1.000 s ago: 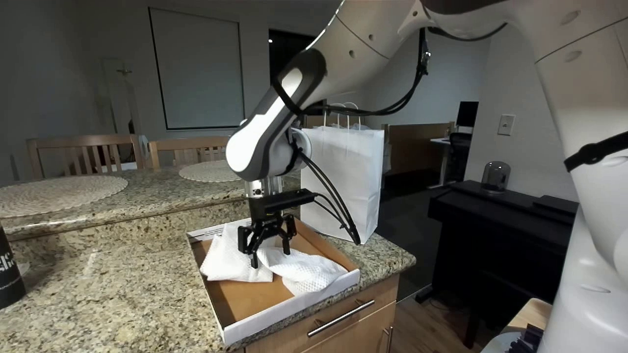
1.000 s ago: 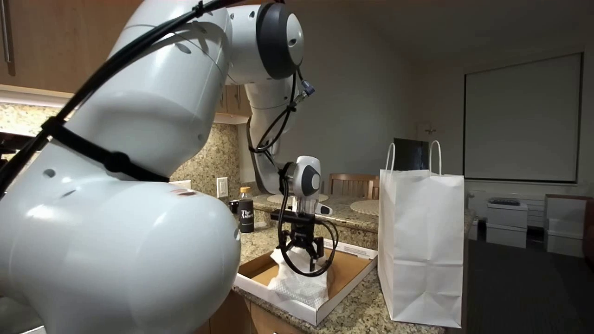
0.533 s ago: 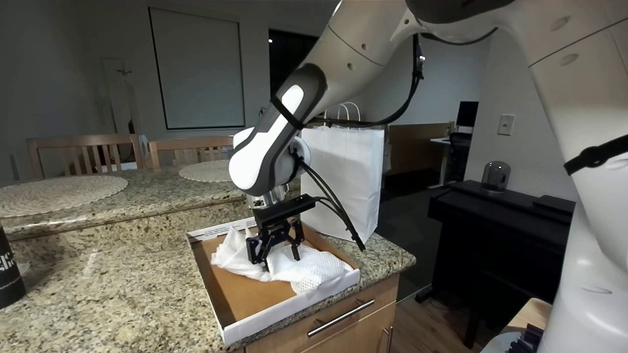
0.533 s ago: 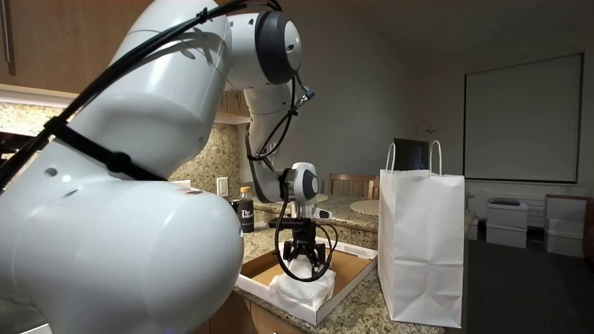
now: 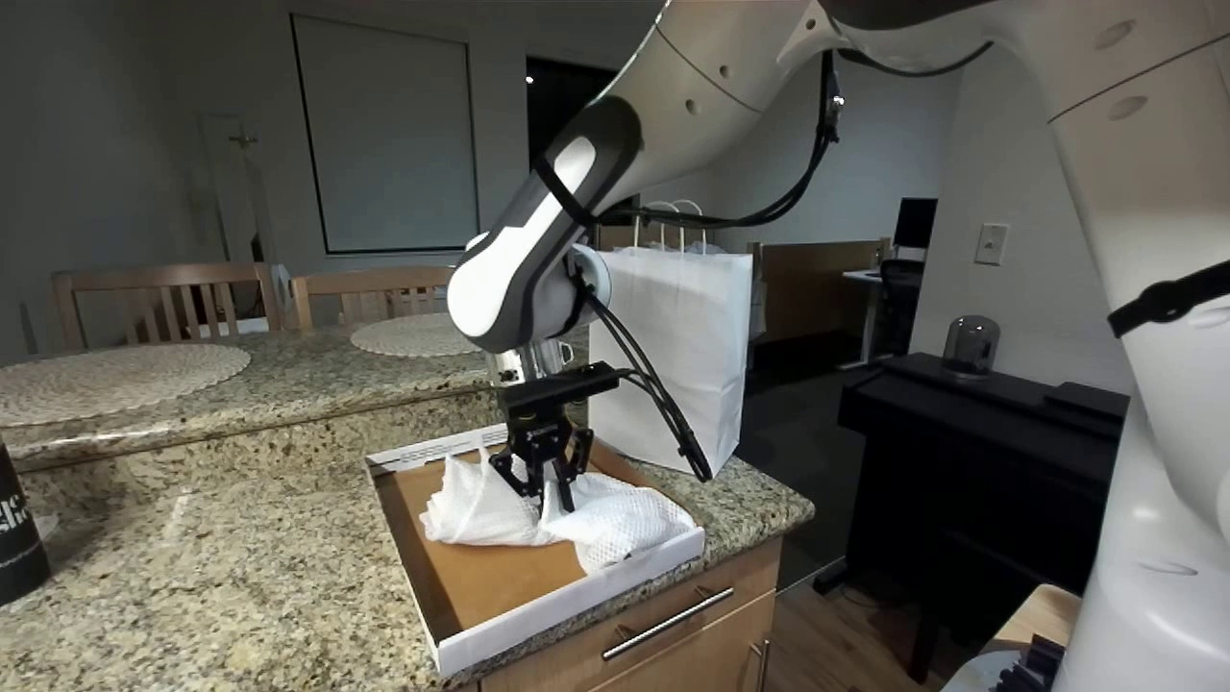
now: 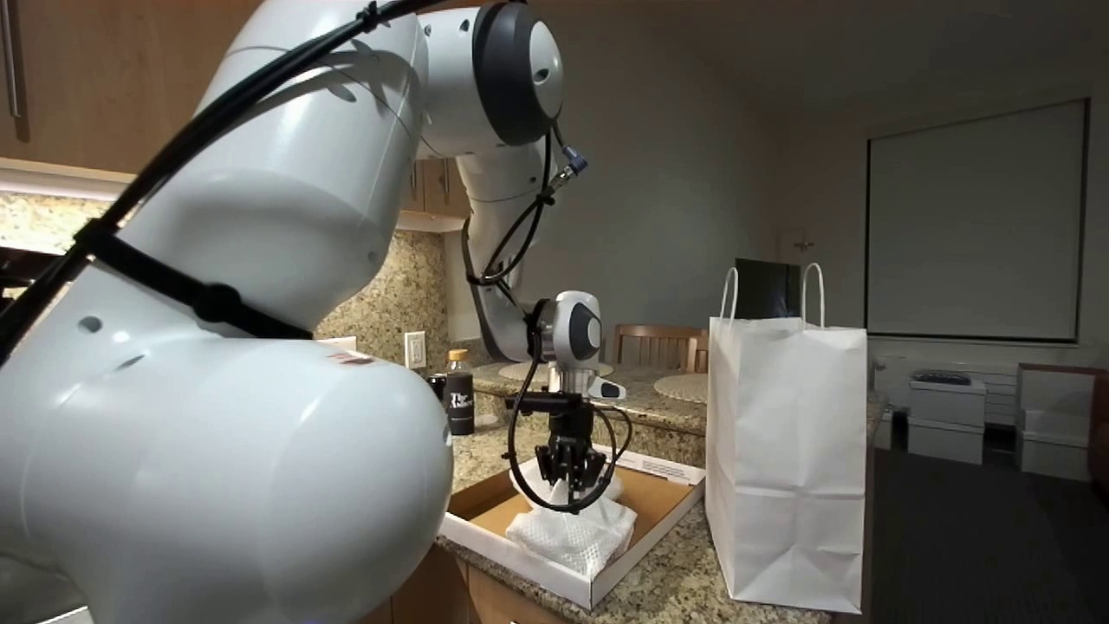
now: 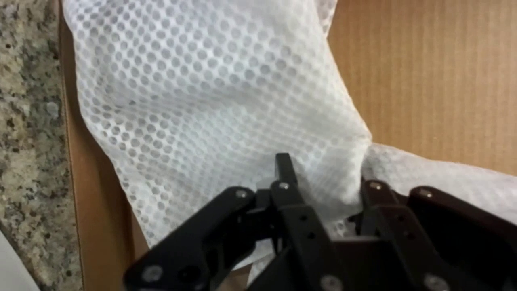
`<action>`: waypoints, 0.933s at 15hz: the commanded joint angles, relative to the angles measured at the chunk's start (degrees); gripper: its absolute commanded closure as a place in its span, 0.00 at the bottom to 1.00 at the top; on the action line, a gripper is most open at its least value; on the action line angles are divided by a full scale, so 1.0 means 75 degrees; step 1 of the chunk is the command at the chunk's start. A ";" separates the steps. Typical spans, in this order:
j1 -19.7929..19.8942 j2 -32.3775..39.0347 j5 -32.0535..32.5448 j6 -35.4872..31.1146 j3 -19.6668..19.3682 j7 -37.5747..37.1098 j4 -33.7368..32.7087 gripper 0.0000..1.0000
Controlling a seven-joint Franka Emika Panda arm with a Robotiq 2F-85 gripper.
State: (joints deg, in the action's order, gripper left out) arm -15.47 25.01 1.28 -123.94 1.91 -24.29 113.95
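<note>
A white dimpled mesh cloth [image 5: 620,524] lies rumpled in a shallow cardboard tray [image 5: 567,607] with white walls. Over the cloth's middle, my black gripper [image 5: 553,498] points down, its jaws drawn close with a fold pinched up between them. In the other exterior angle, the cloth [image 6: 573,536] rises to a peak under the gripper [image 6: 570,497]. The wrist view shows cloth [image 7: 226,101] bunched between the fingers [image 7: 286,167]; the right fingertip is hidden behind it. Part of the cloth spreads to either side of the gripper, still resting on the brown tray floor [image 7: 428,72].
A tall white paper bag [image 5: 673,360] stands beside the tray on the granite counter [image 5: 240,586]. A raised ledge with woven placemats [image 5: 115,380] runs behind. A dark bottle [image 6: 460,406] stands farther back. Black cables [image 5: 663,404] hang from the wrist.
The gripper first dipped into the cloth with jaws wide. Since then the jaws have closed in and the gripper has risen slightly, drawing a fold of cloth up with it.
</note>
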 commanded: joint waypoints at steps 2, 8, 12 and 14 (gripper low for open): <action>0.0420 -0.0045 -0.0768 0.0502 0.0221 0.0224 -0.0238 0.96; 0.0763 -0.0231 -0.1588 0.0644 0.0280 0.0387 -0.0437 0.92; 0.0869 -0.0770 -0.1629 0.0464 0.0241 0.0422 -0.0293 0.93; 0.0917 -0.1092 -0.1628 0.0638 0.0264 0.0489 -0.0286 0.92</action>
State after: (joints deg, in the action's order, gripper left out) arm -9.89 21.82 -9.26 -120.42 3.18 -23.14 109.63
